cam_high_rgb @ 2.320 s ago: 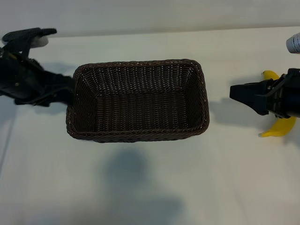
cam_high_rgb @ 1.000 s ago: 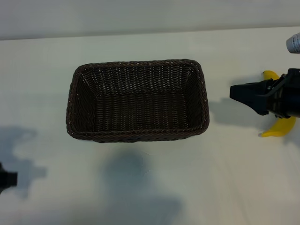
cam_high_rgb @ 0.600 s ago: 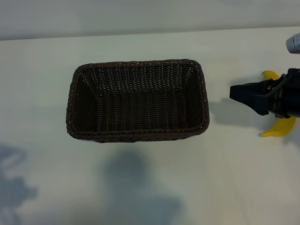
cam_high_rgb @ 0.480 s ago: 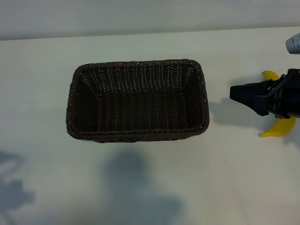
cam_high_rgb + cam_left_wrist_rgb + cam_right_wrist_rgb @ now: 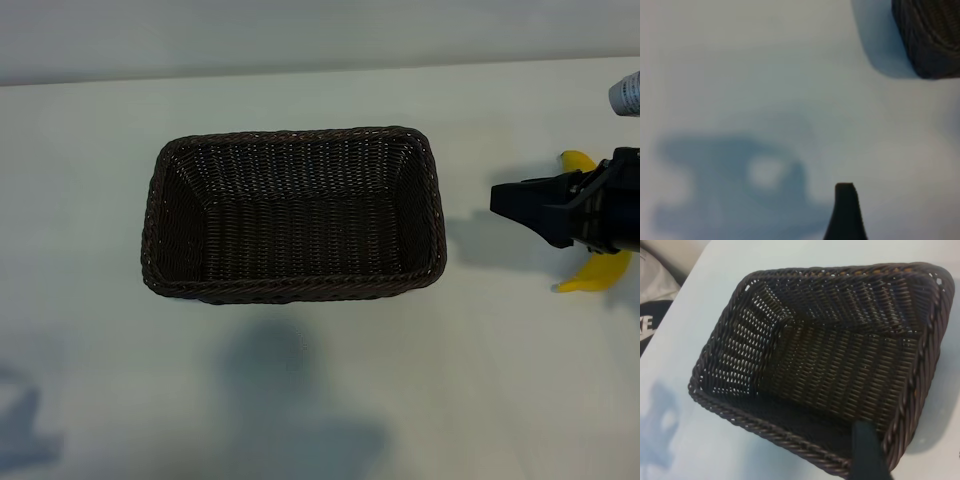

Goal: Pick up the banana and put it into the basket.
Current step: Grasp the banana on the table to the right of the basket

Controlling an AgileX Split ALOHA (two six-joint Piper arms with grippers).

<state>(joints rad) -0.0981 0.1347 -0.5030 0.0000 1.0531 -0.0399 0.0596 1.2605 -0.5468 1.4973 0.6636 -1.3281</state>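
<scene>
The dark brown wicker basket stands empty in the middle of the white table. To its right my right gripper hovers open, pointing at the basket with nothing between its fingers. The yellow banana lies on the table under that arm, with only its two ends showing. The right wrist view looks into the basket past one dark fingertip. My left arm is out of the exterior view. Its wrist view shows one fingertip over bare table, a basket corner farther off, and nothing held.
A white part of my right arm shows at the far right edge. The left arm's shadow falls on the table's near left corner. Some white and dark cloth shows beyond the table edge in the right wrist view.
The left arm, earlier beside the basket's left end, has swung away to the near left and out of view. Its shadow keeps sliding off. The right arm and the banana have not moved.
</scene>
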